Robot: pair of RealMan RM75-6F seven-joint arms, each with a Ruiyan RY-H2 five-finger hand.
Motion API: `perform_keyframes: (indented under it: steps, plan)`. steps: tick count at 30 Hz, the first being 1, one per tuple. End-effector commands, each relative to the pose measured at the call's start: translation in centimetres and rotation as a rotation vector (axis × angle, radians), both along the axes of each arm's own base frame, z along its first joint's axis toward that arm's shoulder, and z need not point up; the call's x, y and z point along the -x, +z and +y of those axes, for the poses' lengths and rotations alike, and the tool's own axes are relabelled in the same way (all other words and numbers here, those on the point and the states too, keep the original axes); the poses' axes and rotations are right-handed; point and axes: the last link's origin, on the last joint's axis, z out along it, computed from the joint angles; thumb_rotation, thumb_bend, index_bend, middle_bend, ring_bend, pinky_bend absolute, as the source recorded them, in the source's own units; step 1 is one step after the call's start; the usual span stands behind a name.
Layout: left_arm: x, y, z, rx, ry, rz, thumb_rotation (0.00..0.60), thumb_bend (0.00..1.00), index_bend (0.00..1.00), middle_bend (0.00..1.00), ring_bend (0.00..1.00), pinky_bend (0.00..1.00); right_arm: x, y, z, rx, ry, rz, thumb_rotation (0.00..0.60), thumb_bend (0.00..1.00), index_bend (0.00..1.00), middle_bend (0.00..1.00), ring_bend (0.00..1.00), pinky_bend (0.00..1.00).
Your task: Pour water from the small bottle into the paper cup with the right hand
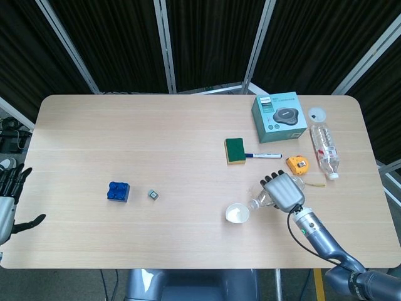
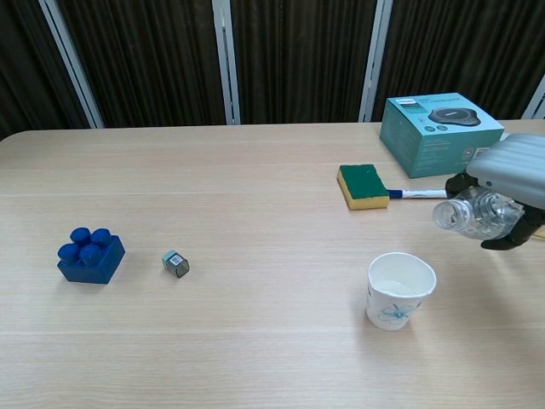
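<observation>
My right hand (image 1: 283,190) (image 2: 509,181) grips a small clear bottle (image 2: 473,214) (image 1: 260,200), uncapped and tipped on its side. Its open mouth points left, above and just right of the white paper cup (image 2: 399,290) (image 1: 237,214). The cup stands upright on the table with a blue print on its side. No water stream shows between bottle and cup. My left hand (image 1: 9,199) hangs off the table's left edge with its fingers apart and nothing in it.
A green and yellow sponge (image 2: 362,187) and a marker (image 2: 423,193) lie behind the cup. A teal box (image 2: 438,123), a larger bottle (image 1: 326,150), a white lid (image 1: 317,114) and a yellow tape measure (image 1: 297,165) sit at the right. A blue block (image 2: 90,254) and a small cube (image 2: 175,263) lie at the left.
</observation>
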Motion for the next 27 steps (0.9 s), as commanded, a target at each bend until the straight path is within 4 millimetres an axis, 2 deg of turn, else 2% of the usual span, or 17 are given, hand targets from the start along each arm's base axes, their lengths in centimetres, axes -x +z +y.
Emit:
perform_keyframes:
  steps: [1,27]
  plan:
    - [0.0,-0.1,0.0,0.001,0.001,0.003,0.600,0.00,0.00,0.00,0.00,0.00,-0.3,-0.5,0.0,0.005,0.012,0.025,0.600,0.41,0.50,0.59,0.56,0.48]
    - [0.1,-0.1,0.1,0.005,0.007,0.008,0.600,0.00,0.00,0.00,0.00,0.00,-1.1,-1.7,0.3,0.076,0.079,0.151,0.600,0.41,0.50,0.60,0.57,0.49]
